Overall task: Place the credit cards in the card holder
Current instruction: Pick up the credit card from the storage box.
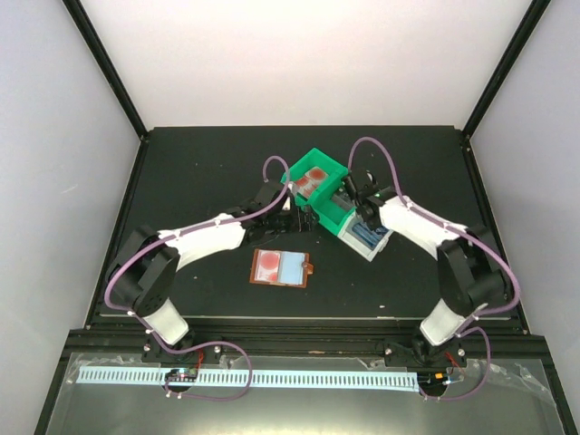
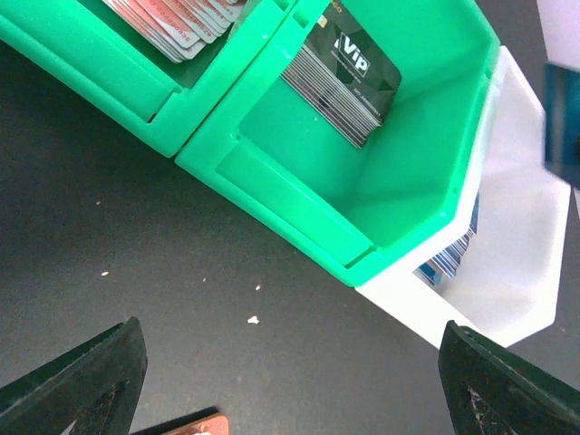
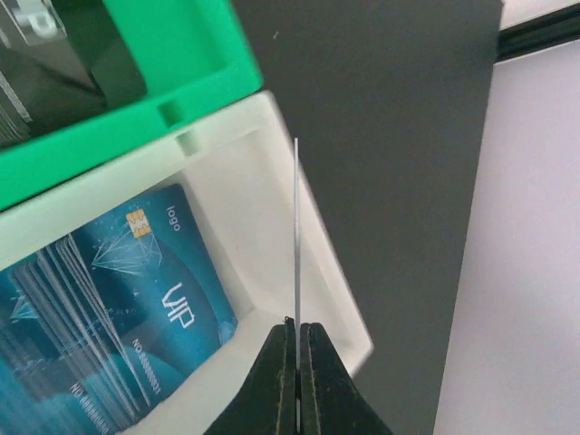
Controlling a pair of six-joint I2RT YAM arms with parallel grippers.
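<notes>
While the right gripper point(image 3: 296, 324) pinches a card point(image 3: 296, 227) edge-on above the pale bin point(image 3: 245, 208), the left gripper point(image 2: 290, 381) hangs wide open, empty; the wallet point(image 1: 281, 268) lies open on the table point(image 1: 199, 172).

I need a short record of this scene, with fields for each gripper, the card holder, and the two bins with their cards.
left gripper: open, empty, near the green bin
right gripper: shut on one card, seen edge-on, over the pale grey bin
card holder: lying open, showing a red card and an empty light-blue pocket
green bin: red cards in one compartment, dark cards in the other
pale grey bin: blue cards
</notes>
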